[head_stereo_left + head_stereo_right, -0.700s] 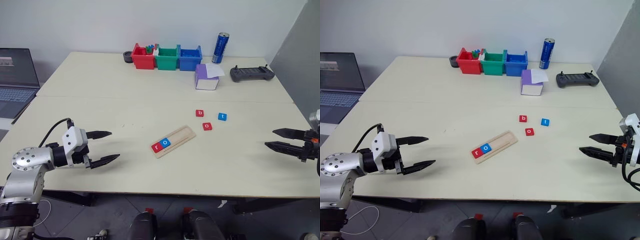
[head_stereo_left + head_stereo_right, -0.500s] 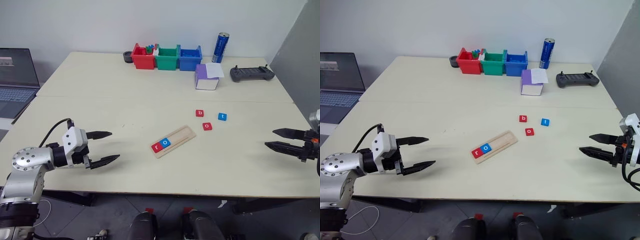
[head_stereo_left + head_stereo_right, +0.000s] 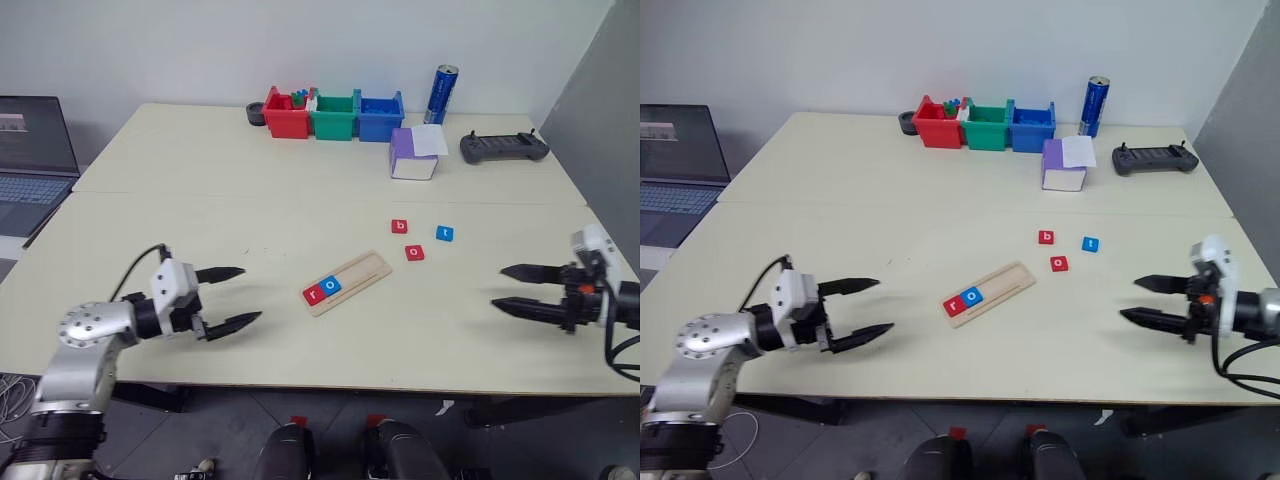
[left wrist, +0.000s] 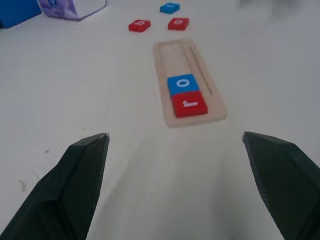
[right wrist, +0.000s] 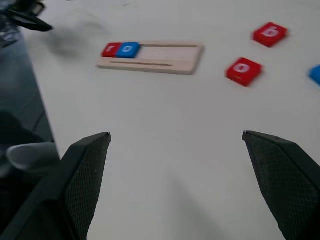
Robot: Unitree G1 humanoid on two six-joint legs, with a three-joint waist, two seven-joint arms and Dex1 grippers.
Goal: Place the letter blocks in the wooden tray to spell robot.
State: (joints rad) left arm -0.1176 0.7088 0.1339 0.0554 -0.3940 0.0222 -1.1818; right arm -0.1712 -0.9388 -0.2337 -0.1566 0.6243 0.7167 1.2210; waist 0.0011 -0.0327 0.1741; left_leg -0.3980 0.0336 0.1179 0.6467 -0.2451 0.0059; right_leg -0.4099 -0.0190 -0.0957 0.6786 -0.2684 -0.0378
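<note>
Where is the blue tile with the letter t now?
In the left eye view, the blue t tile lies on the table right of centre, beside the red b tile and the red o tile.

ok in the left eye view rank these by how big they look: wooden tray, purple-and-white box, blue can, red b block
1. wooden tray
2. purple-and-white box and blue can: too alike to rank, and both sit farther back
3. red b block, clearly smallest

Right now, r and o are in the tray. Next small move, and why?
Probably reach the right gripper toward the red b block. The wooden tray holds only the red r block and blue o block; b comes next, lies loose on the right side, and that gripper is open and empty.
</note>
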